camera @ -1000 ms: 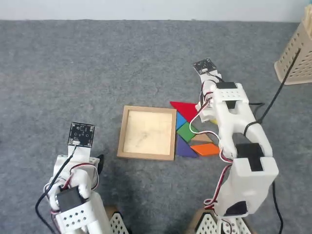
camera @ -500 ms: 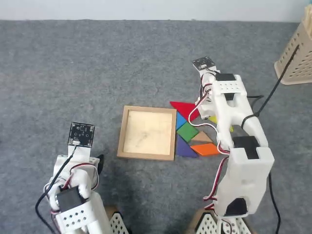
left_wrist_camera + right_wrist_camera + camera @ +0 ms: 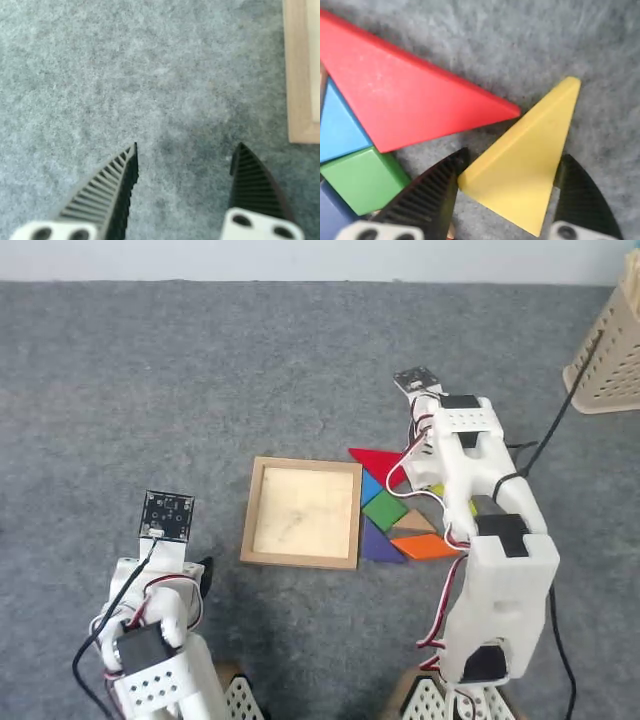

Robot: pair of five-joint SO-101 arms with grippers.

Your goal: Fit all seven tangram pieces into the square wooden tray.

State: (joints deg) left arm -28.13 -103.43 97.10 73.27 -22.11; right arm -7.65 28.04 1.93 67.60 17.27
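Observation:
The square wooden tray [image 3: 305, 512] lies empty in the middle of the grey carpet. To its right lie the red triangle [image 3: 378, 465], blue piece [image 3: 370, 486], green square [image 3: 383, 510], purple triangle [image 3: 378, 542], tan piece [image 3: 412, 523] and orange piece [image 3: 425, 546]. My right gripper [image 3: 512, 157] is open and low over the carpet. Its fingers [image 3: 427, 195] flank the yellow triangle [image 3: 525, 170], which lies flat beside the red triangle [image 3: 405, 105]. My left gripper [image 3: 186, 150] stands open over bare carpet, with the tray's rim [image 3: 299, 75] off to one side.
A pale slotted basket [image 3: 612, 345] stands at the far right edge. The right arm [image 3: 480, 490] stretches over the loose pieces and covers part of them. The left arm [image 3: 160, 610] sits near the front left. Open carpet lies left of and beyond the tray.
The right arm has hardly moved over the pieces. The left arm and the tray have not moved.

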